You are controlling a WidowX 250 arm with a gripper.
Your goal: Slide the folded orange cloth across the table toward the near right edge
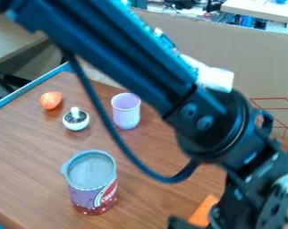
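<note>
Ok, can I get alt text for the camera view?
A black robot arm slants over a table with a printed can, a lilac cup, a knobbed object, a rounded orange object and, beside the arm, an orange piece.

place: robot lab | robot arm [131, 51] | cardboard screen [254, 67] | pale table [263, 10] behind

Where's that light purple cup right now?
In the camera view, the light purple cup stands on the wooden table, left of the picture's centre, right of the small white knobbed thing and farther back than the big can.
</note>
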